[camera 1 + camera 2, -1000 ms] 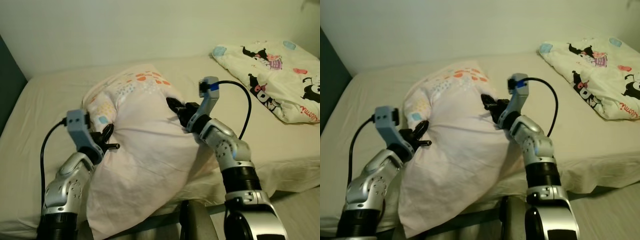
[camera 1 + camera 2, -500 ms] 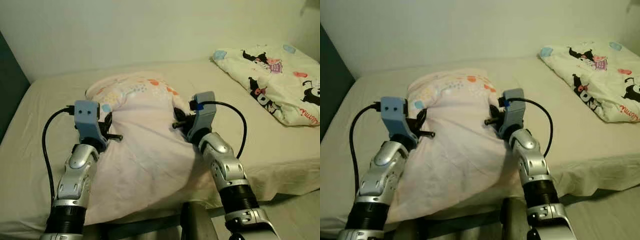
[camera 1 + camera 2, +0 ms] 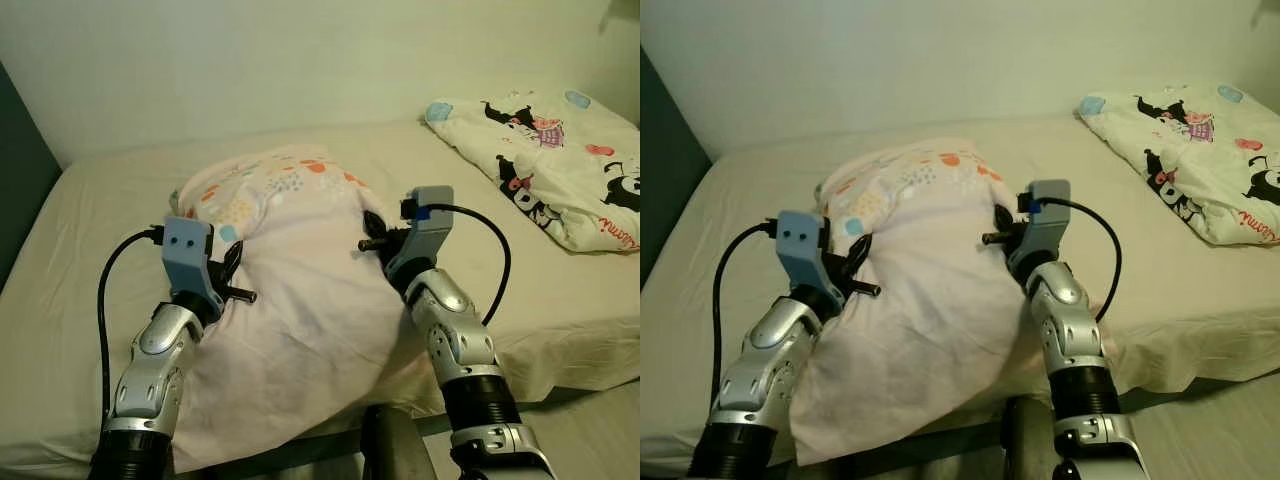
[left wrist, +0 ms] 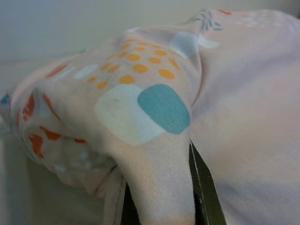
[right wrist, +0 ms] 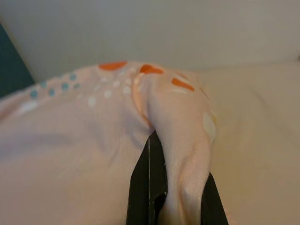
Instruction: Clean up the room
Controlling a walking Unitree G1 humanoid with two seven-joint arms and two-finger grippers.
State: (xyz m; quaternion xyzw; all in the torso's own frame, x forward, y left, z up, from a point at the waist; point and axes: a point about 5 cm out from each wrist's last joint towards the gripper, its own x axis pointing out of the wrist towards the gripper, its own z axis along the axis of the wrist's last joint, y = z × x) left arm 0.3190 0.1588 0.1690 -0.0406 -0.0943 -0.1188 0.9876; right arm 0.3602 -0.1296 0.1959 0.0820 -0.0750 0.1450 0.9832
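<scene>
- Left tool [image 3: 232, 268] clenched on a fold of pale pink pillow [image 3: 300, 300], gripping the pillow's left edge near its spotted end.
- Seen from the left wrist: black fingers [image 4: 202, 187] on either side of a pinched ridge of fabric, printed with orange dots, a teal patch and a white patch.
- Right tool [image 3: 378, 235] clenched on the pillow's opposite edge, level with the left tool, pillow stretched between the two.
- Seen from the right wrist: black fingers [image 5: 150, 183] closed around a narrow pleat of pink cloth, orange and teal marks just beyond the tips.
- Pillow lying across the near part of the bed [image 3: 90, 220], patterned end pointing away from both tools, plain end hanging toward the bed's near edge below them.
- Blue camera housings on both wrists, black cables looping out from each: one to the outside of the left tool, one to the outside of the right.
- Cream pillow [image 3: 540, 160] with black and pink cartoon figures lying well beyond the right tool, at the far right corner of the bed, apart from the pink pillow.
- Pale wall behind the bed, dark panel at its far left side.
</scene>
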